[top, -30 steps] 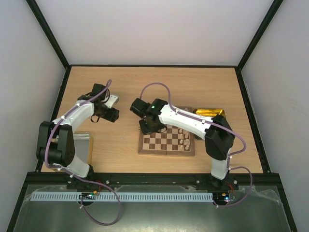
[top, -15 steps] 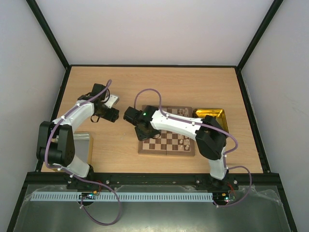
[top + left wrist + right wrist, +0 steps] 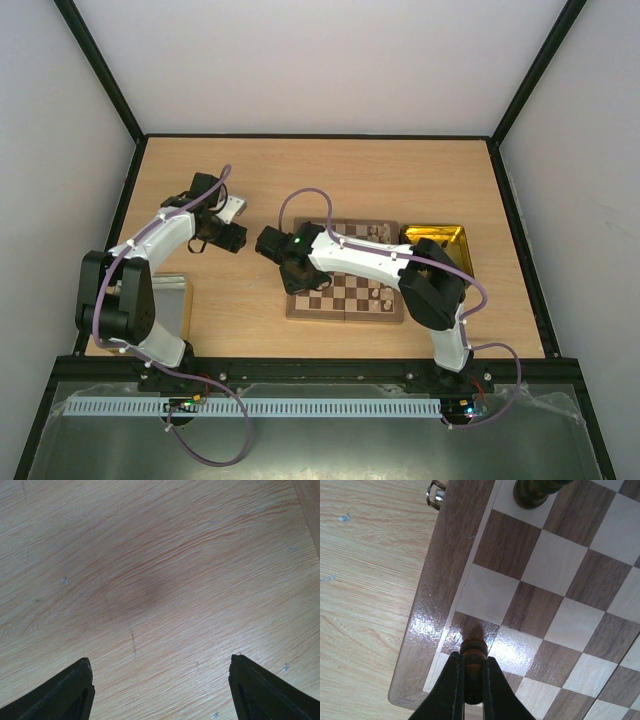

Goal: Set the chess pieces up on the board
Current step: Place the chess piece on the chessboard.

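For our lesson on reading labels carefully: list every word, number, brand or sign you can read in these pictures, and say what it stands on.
None can be read in any view.
board: plain border, no letters or numbers.
yellow tray: no label visible.
dark chess piece in the right gripper: unmarked.
right arm: no legible brand, only a green light.

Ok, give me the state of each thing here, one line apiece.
left gripper: open, empty, above the table.
right gripper: shut on the dark chess piece.
dark chess piece: gripped, near a board corner.
board: lying flat on the table.
pale chess pieces: standing on the board.
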